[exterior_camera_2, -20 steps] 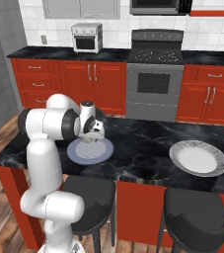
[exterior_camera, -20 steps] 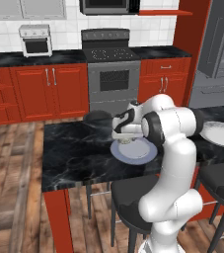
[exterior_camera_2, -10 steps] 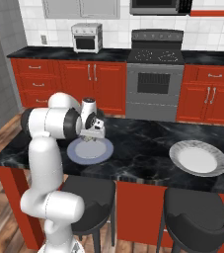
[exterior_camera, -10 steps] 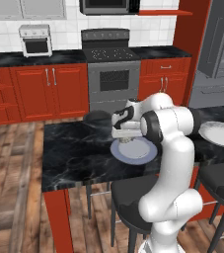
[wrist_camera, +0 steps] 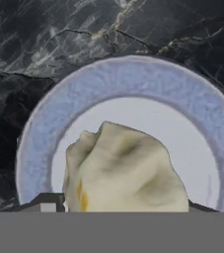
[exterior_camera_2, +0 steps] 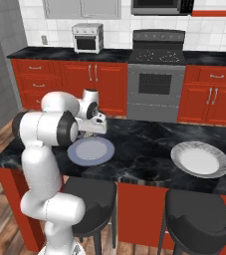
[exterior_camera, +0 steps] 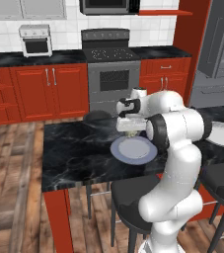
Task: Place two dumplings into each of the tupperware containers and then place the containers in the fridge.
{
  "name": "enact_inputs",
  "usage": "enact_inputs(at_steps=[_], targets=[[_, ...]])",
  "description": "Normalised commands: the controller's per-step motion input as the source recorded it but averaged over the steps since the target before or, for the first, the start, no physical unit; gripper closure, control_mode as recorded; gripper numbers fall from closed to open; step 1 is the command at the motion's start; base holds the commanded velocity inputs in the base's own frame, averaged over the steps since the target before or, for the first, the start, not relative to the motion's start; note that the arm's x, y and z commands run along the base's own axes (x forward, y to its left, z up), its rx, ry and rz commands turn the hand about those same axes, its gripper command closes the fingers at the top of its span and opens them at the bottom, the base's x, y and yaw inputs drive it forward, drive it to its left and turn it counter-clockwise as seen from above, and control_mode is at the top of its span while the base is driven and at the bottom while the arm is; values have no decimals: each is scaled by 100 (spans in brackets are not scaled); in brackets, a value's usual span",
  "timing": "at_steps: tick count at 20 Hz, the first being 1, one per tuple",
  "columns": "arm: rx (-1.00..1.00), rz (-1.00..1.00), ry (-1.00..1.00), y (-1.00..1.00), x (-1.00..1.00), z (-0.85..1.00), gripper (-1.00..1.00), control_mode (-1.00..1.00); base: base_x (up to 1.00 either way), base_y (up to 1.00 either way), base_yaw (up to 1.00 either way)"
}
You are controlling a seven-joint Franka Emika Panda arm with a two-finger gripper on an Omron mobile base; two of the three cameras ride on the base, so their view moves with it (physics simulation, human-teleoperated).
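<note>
While a pale crimped dumpling (wrist_camera: pixel 126 168) sits between the finger tips of the end effector (wrist_camera: pixel 123 205), above the blue plate (wrist_camera: pixel 118 84), the jaws appear clamped on it, likely so it can be carried off to a container. Beneath, the plate rests on the black marble bench (exterior_camera: pixel 79 148), with a second plate (exterior_camera_2: pixel 200 159) well apart. Red cabinets (exterior_camera_2: pixel 94 79), an oven (exterior_camera: pixel 112 79) and the fridge (exterior_camera: pixel 217 49) ring the room.

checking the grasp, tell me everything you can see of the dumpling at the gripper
The dumpling is a pale beige-tan lump with folded ridges and a small yellowish spot low on its left side. It sits between the gripper tips, over the round pale grey-blue plate. Whether it rests on the plate or is lifted is unclear.
</note>
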Motion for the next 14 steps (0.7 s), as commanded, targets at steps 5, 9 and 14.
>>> enact_inputs(at_steps=[5, 9, 14], targets=[[0, 0, 8, -22, -100, 61, 100, -100, 0, 0, 0], [-9, 0, 20, 15, -99, 47, 100, -100, 0, 0, 0], [-13, 0, 11, 19, -100, 29, 100, -100, 0, 0, 0]])
